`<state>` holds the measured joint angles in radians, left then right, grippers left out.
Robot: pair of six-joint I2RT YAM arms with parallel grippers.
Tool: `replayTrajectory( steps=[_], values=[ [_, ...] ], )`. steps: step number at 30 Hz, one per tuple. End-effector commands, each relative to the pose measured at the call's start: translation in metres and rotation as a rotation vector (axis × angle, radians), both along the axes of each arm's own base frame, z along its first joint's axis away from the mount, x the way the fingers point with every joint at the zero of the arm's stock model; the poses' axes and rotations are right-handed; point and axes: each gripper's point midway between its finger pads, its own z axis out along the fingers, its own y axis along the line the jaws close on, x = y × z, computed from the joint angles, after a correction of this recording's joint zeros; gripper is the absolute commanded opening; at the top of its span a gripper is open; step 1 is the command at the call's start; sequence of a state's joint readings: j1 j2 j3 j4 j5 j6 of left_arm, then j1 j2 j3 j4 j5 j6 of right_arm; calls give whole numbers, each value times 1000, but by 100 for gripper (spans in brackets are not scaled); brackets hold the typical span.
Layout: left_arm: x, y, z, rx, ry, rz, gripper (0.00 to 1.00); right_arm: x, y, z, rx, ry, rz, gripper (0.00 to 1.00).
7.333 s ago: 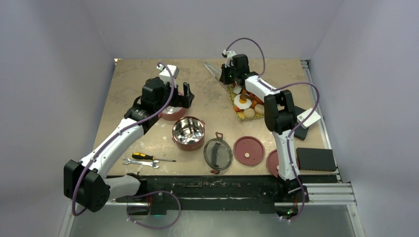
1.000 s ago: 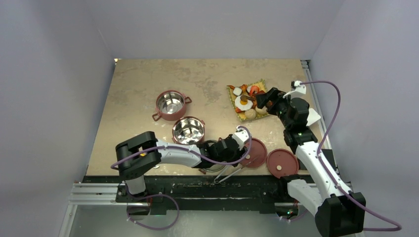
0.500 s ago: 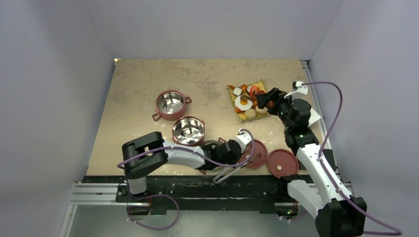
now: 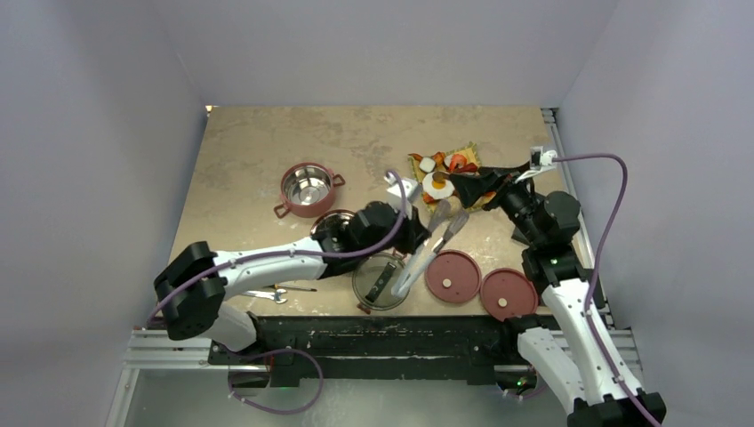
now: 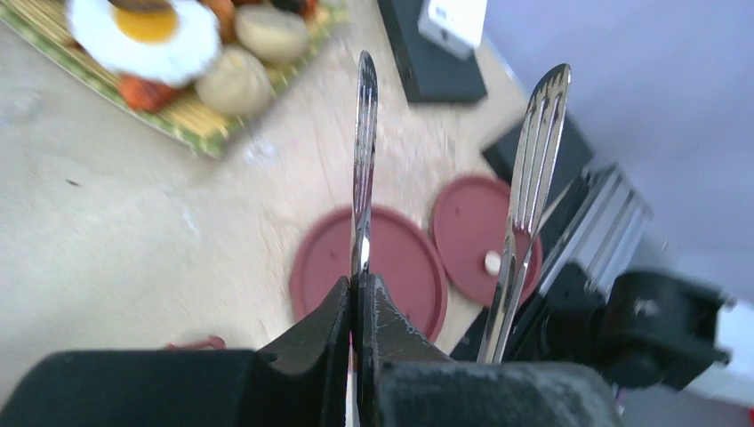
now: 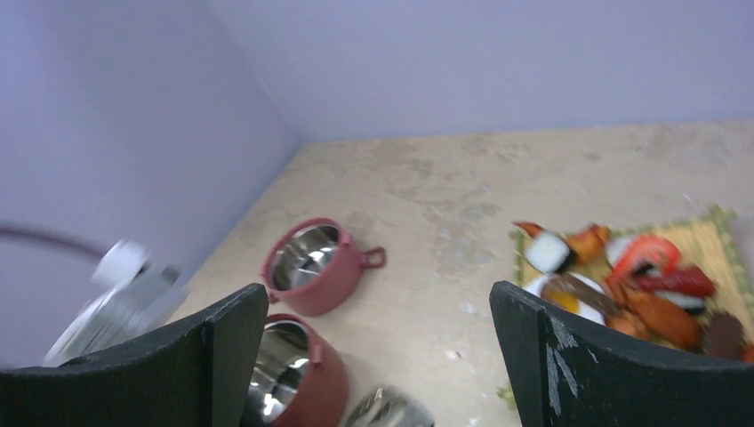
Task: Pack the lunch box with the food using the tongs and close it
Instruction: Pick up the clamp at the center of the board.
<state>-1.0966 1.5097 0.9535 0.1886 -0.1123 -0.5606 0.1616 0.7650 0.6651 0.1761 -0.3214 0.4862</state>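
Right gripper (image 6: 378, 307) spread wide, empty; far bowl (image 6: 313, 267), near bowl (image 6: 289, 369) left; food (image 6: 636, 276) on woven mat (image 6: 711, 233) right.

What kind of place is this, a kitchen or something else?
Probably a robotics lab test cell, not a kitchen. A left arm and a right arm are bolted at the edge of a table, plain walls box it in, and the food on the mat looks like toys.
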Motion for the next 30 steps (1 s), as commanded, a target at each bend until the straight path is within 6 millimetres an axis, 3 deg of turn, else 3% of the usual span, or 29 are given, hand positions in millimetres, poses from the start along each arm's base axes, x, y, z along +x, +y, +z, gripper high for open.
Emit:
replayTrajectory(
  steps=[1,7,12,16,22,30],
  values=[
    [27,8,69,-207,2,32,0,-35,22,74,40,-231,176,99],
    [56,46,122,-405,-19,93,0,-65,46,87,107,-302,390,99],
    [55,69,179,-587,-86,88,0,-78,61,72,177,-299,541,99],
    [47,83,211,-711,-118,59,0,-94,72,55,208,-268,676,99],
    [33,84,235,-802,-145,-18,0,-123,100,51,200,-267,859,99],
    [20,89,241,-904,-161,-75,0,-121,112,58,281,-261,877,99]
  ],
)
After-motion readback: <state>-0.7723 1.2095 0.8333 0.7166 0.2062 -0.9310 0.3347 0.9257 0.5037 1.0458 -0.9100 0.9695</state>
